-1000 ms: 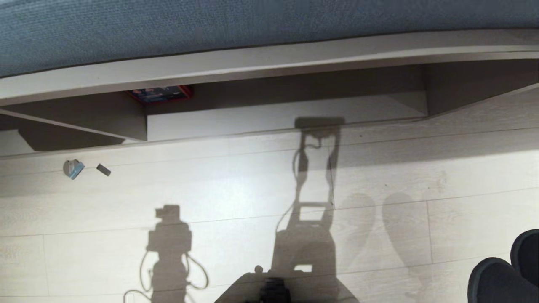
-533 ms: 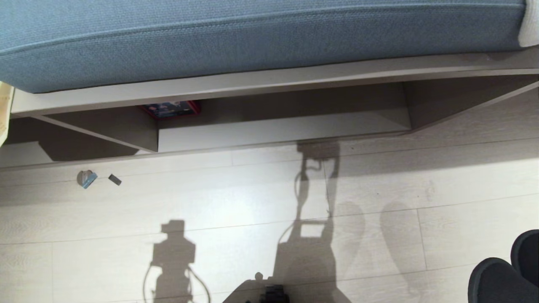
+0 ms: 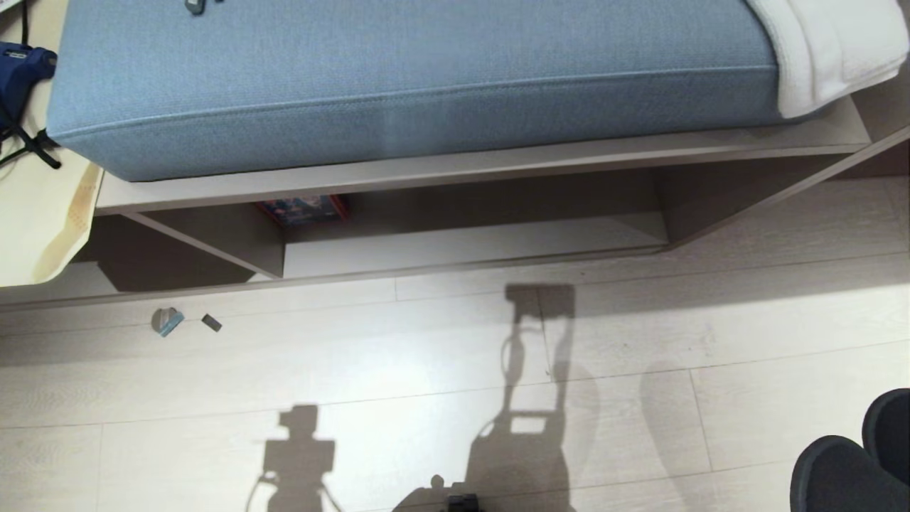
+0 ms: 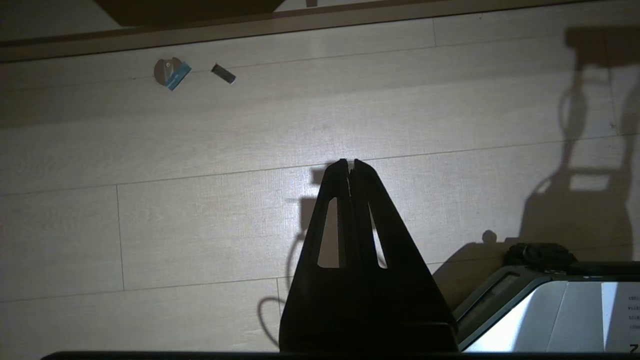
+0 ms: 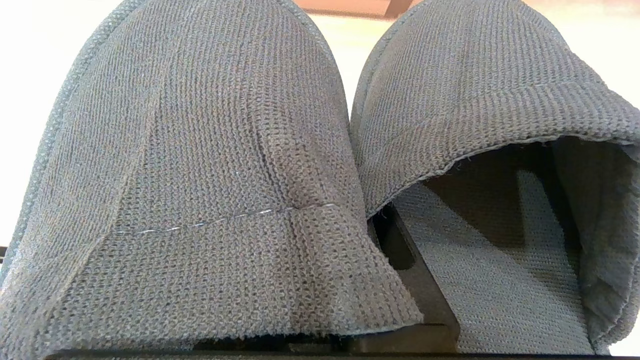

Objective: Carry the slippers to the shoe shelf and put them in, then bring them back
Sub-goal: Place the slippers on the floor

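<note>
**Inspector:** Start with the shelf [image 3: 469, 245]. Where does it lie from the right gripper [image 5: 395, 240]?

**Assessor:** Ahead of it and off to its left, a low cubby under a bench with a blue cushion [image 3: 412, 85]. An upright panel [image 3: 227, 238] splits it. A red box [image 3: 302, 210] sits at the back of the wider bay, beside the panel.

**Inspector:** And the slippers [image 5: 200, 175]?

**Assessor:** On the right gripper itself, toes pointing away from the wrist. It is clamped shut on the inner edges of both; one finger shows dark between them. They hang above the floor [image 3: 426, 355], well short of the shelf.

**Inspector:** The left gripper [image 4: 349, 162]?

**Assessor:** Shut, holding nothing, pointing down at bare floor. Two scraps [image 4: 172, 74] lie ahead of it, near the shelf edge.

**Inspector:** Advice for the carry?

**Assessor:** In my judgement, close in squarely on the wider bay, keep the pair level and low enough to pass under the bench board, and enter toes first, well right of the box. The fabric is soft, so the hold should not ease before the soles rest on the pale base board.
</note>
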{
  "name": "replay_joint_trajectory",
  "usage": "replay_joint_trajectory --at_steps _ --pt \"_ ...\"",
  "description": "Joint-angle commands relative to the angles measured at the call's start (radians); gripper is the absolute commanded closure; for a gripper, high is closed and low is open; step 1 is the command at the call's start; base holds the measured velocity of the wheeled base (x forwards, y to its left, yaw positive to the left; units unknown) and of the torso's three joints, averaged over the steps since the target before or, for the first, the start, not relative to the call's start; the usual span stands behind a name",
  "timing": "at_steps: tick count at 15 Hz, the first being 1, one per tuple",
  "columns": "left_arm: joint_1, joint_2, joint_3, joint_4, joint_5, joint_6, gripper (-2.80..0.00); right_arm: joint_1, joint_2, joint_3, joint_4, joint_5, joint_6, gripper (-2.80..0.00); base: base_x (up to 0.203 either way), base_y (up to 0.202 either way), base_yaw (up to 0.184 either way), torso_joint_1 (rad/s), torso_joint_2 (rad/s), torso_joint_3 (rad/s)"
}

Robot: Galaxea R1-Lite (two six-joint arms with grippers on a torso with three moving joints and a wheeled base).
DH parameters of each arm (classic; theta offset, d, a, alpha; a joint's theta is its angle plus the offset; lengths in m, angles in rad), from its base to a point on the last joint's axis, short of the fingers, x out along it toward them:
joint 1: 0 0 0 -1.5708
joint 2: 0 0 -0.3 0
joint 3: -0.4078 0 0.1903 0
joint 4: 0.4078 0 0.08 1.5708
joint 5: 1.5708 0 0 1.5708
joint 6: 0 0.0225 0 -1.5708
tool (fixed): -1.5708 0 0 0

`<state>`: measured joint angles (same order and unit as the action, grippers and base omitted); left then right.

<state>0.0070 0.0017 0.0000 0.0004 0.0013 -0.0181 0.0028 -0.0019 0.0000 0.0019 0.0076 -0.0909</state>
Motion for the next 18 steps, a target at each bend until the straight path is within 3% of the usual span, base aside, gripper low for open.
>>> replay_joint_trajectory --at_steps 1,18 --pt "-0.001 0.000 0.000 0.000 0.000 0.000 0.00 0.000 0.003 0.000 0.000 0.000 -0.001 0.00 0.000 0.000 0.000 0.005 0.01 0.196" --pt "0.001 0.000 0.000 0.000 0.000 0.000 0.00 0.000 0.003 0.000 0.000 0.000 0.006 0.00 0.000 0.000 0.000 0.001 0.00 0.203"
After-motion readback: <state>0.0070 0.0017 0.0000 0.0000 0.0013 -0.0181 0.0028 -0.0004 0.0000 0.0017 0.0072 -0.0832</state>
